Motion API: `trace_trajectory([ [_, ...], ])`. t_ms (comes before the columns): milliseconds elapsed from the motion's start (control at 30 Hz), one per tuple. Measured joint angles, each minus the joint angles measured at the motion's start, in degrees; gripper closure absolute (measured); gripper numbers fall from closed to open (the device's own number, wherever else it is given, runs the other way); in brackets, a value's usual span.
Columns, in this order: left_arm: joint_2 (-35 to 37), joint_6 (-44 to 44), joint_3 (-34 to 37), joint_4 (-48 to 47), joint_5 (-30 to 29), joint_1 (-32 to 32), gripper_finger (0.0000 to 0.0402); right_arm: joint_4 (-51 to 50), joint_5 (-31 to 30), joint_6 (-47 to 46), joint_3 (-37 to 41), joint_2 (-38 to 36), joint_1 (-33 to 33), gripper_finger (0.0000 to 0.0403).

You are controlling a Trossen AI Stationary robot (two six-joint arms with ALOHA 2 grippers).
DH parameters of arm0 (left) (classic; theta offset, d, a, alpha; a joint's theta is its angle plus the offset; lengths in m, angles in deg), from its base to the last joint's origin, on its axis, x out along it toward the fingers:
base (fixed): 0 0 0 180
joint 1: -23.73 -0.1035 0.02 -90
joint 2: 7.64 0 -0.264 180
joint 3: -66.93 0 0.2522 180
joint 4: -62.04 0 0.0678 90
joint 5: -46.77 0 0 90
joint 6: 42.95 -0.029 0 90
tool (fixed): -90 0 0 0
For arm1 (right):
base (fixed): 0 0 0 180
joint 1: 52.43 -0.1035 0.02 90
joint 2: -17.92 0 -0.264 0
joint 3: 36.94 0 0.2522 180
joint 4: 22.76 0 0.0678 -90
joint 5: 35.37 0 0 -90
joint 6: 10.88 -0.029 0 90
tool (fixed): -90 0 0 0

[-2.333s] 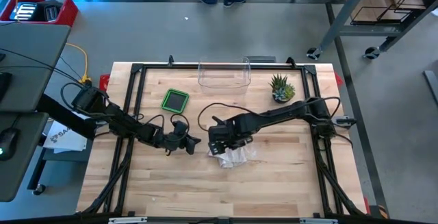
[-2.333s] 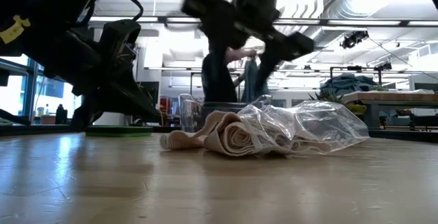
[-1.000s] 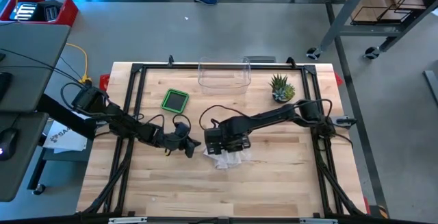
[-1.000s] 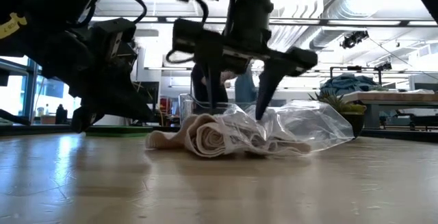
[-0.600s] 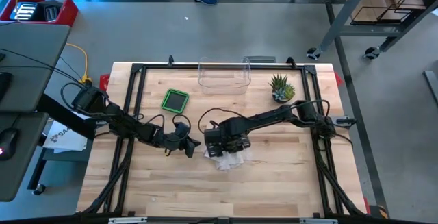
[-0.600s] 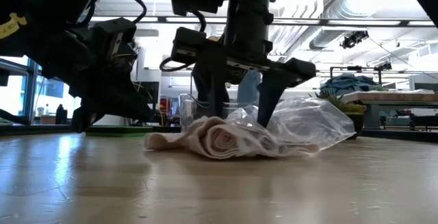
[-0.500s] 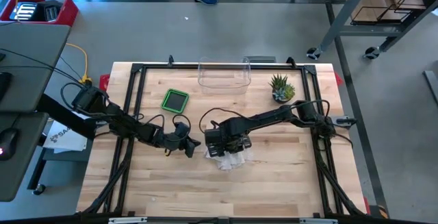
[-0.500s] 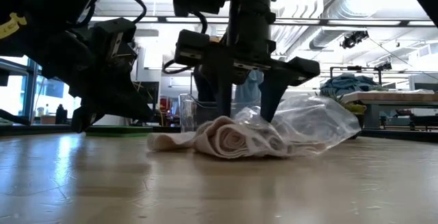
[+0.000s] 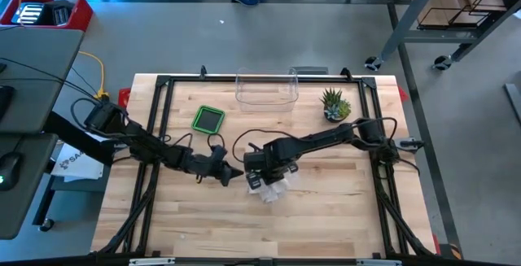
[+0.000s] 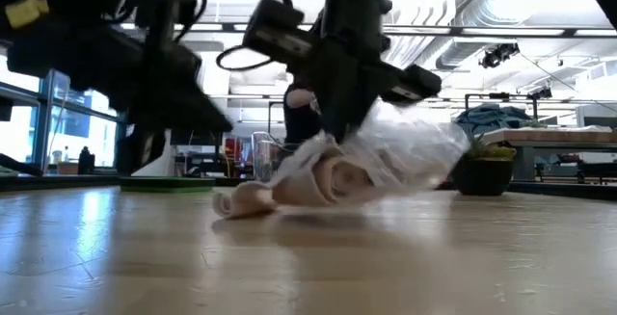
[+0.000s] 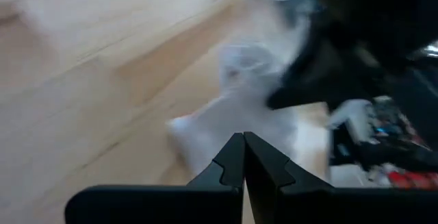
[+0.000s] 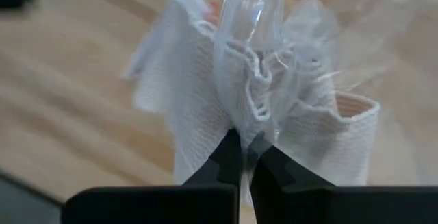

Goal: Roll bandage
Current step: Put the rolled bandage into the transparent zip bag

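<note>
Since prior frame, my right tool went from spread to clamped on bandage and plastic bag, one end raised off tabletop | left tool together, just beside bandage

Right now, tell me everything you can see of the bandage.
The bandage is a white, ribbed woven strip, loosely bunched rather than neatly rolled, and partly wrapped in a clear plastic bag. The right hand is shut on a fold of bandage and plastic together. In the low view the bundle tilts, its bag end raised, while a loose tail rests on the wooden table. It lies near the table's middle, close by the shut left hand.
</note>
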Motion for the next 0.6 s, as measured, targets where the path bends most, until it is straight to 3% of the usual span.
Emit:
trace_trajectory([
  [67, 1.75, -2.77, 0.02, 1.44, 0.67, 0.21, 0.0401, 1.59, 0.00, 1.41, 0.02, -1.41, 0.18, 0.0401],
  [300, 14.94, -14.77, -0.02, -0.76, 13.95, 0.23, 0.0401, 2.50, -1.12, 8.27, 0.00, -5.75, 0.69, 0.0402],
  [433, 25.88, -18.57, 0.03, -6.71, 13.67, 0.23, 0.0401, 5.66, -1.11, 8.95, 0.02, -6.77, 1.11, 0.0402],
  [600, 41.29, -22.25, 0.02, -12.89, 8.88, 0.27, 0.0401, 19.93, -2.11, 7.69, 0.02, -7.11, 1.48, 0.0402],
])
